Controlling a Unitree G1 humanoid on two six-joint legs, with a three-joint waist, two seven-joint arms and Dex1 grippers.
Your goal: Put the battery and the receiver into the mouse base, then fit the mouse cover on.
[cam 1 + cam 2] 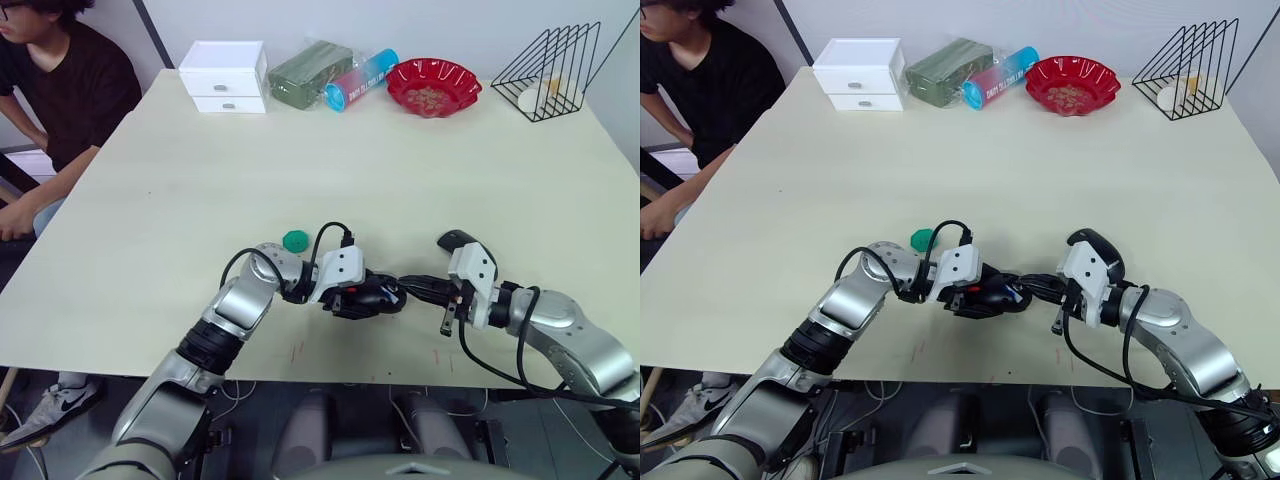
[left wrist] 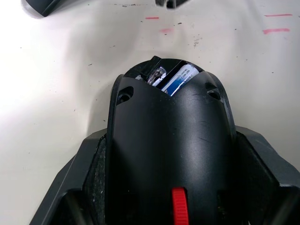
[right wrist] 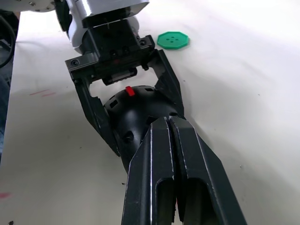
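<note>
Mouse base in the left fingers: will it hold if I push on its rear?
Probably stiff: the mouse base looks like hard plastic. Its glossy curved sides could slip or twist between the left fingers, which clamp both sides. The battery lies in the open rear bay, so a hard shove might jar it.

Left tool [image 1: 372,296] clamped either side of its load, right tool [image 3: 169,125] fingers pressed together, tips meeting.
</note>
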